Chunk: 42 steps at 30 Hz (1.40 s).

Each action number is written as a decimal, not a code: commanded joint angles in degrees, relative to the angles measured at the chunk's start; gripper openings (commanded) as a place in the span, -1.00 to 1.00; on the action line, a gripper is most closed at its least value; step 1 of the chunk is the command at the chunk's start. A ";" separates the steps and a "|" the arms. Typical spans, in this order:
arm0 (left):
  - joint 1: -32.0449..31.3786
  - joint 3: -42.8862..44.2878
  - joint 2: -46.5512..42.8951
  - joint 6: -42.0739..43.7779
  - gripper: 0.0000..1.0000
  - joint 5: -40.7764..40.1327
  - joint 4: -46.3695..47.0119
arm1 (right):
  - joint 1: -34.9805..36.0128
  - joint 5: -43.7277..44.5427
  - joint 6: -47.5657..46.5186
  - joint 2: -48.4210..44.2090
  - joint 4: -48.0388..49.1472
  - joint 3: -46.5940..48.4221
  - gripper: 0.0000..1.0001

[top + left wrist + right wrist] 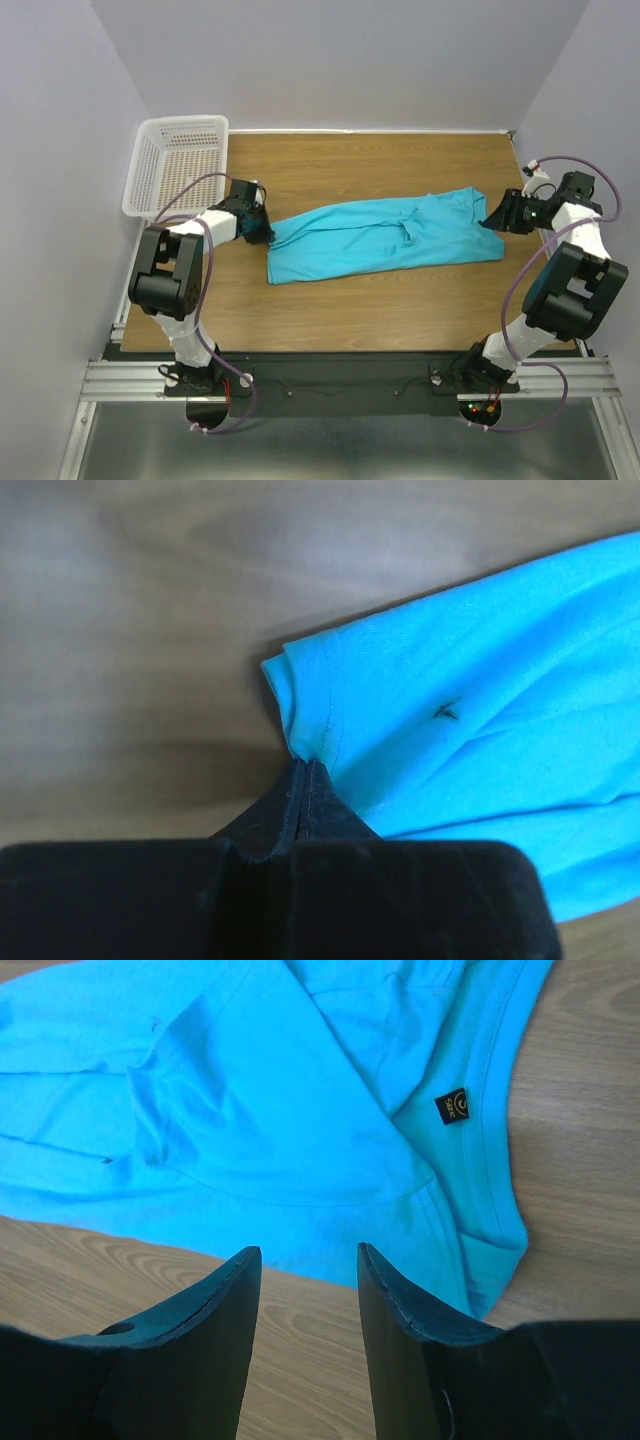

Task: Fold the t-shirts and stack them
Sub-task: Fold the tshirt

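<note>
One turquoise-blue t-shirt (pixel 385 240) lies stretched lengthwise across the middle of the wooden table, folded along its length and rumpled near the centre. My left gripper (pixel 262 232) is at its left end, shut on the hemmed corner of the t-shirt (pixel 480 710), with the cloth pinched right at the tips (pixel 305 765). At the shirt's right end my right gripper (pixel 492 222) stands open just short of the cloth edge. In the right wrist view its fingers (pixel 308 1255) frame bare wood, and the t-shirt (pixel 250 1090) with its black neck label (pixel 452 1106) lies just beyond.
A white mesh basket (pixel 180 160) stands at the table's back left corner, close behind the left arm. Walls enclose the table on the left, back and right. Bare wood (pixel 360 310) lies in front of the shirt.
</note>
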 commanded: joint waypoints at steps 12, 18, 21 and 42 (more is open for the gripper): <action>-0.78 8.32 -5.14 2.41 0.00 -12.85 -0.83 | -0.30 1.87 -4.01 1.75 1.87 -1.19 -0.02; -0.78 8.77 -8.03 7.15 0.13 -12.94 1.44 | 3.29 4.67 -2.08 10.26 2.14 8.64 -0.02; -0.70 7.54 -11.72 8.91 0.26 -14.25 3.12 | 5.67 7.13 0.12 16.67 2.75 16.02 -0.02; 2.29 -4.42 -30.71 6.99 0.41 -9.07 4.97 | 15.16 29.11 6.10 37.34 1.96 36.78 -0.01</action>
